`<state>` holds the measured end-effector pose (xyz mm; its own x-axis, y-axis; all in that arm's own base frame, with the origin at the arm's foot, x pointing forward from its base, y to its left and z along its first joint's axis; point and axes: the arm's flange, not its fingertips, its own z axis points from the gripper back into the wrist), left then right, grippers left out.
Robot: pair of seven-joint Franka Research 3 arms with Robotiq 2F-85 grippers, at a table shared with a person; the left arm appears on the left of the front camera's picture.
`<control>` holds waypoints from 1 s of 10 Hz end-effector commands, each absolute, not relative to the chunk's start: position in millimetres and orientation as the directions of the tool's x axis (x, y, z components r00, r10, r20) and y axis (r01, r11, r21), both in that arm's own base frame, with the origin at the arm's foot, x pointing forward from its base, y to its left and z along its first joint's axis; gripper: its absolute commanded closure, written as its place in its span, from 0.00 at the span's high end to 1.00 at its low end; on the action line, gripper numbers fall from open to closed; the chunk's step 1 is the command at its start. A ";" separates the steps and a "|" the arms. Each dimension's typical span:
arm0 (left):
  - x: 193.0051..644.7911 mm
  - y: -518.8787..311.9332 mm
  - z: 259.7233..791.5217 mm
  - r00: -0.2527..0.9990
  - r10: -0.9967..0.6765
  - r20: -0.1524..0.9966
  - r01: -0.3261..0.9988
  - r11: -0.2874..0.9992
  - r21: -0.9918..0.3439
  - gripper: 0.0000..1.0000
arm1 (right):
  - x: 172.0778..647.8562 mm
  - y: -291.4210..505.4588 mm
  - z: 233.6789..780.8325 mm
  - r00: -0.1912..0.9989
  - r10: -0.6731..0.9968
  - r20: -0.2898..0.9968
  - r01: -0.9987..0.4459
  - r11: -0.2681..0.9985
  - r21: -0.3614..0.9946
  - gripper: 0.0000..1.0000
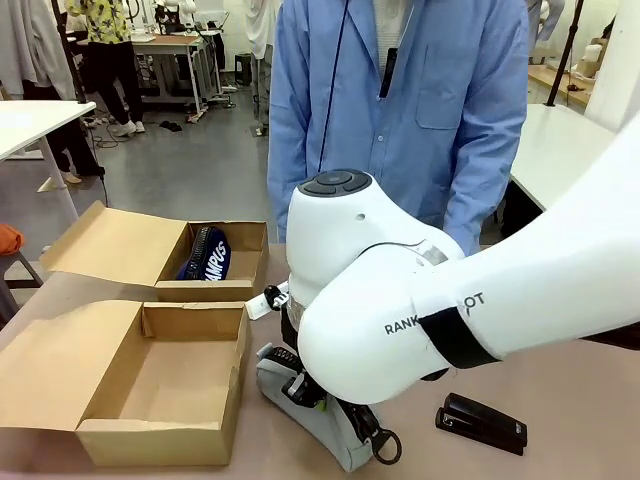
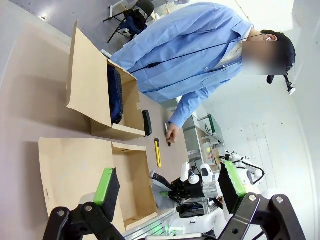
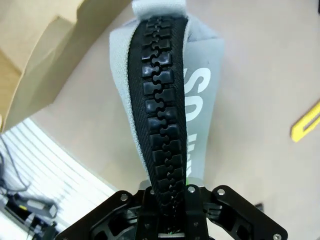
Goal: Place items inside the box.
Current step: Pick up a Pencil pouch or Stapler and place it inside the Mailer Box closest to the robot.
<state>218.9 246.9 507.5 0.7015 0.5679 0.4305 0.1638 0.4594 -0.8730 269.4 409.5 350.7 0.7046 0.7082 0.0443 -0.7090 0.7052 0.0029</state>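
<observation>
I see two open cardboard boxes on the left half of the table [image 1: 590, 400], one behind the other. The far box [image 1: 250, 262] holds a dark blue pouch [image 1: 207, 255] lettered "CAMPUS", leaning against its left wall. The near box [image 1: 232, 372] shows me its bare cardboard floor, with its lid flap spread out to the left. My right gripper [image 1: 312, 395] is clamped on the zip seam of the grey pouch [image 1: 335, 430], which sits at the table's near edge, just right of the near box. I cannot tell whether it rests on the table or hangs just above it. The pouch stands zip side up. Its long axis runs diagonally from the near box's right wall toward the near edge, and its ring pull [image 1: 386, 447] points to the near right. On my right wrist view the black zip runs straight away from the fingers. One stapler [image 1: 480, 423] lies toward the near right corner. The second stapler [image 2: 146, 122] lies a short way right of the far box, and the yellow knife [image 2: 158, 152] lies just beside it. My left gripper [image 2: 169, 187] hangs high off to the side of the boxes, fingers spread wide with nothing between them.
</observation>
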 end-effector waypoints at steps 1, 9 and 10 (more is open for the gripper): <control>219.2 246.1 509.6 0.693 0.566 0.448 0.187 0.459 -0.869 1.00 | 235.2 389.2 383.2 0.733 0.680 -0.025 -0.675 0.731 0.096 0.00; 219.2 246.1 509.6 0.693 0.566 0.448 0.187 0.459 -0.869 1.00 | 200.4 326.9 426.4 0.828 0.561 -0.016 -0.542 0.807 0.234 0.00; 219.2 246.1 509.6 0.693 0.566 0.448 0.187 0.459 -0.869 1.00 | 200.4 326.9 426.4 0.828 0.561 -0.016 -0.542 0.807 0.234 0.00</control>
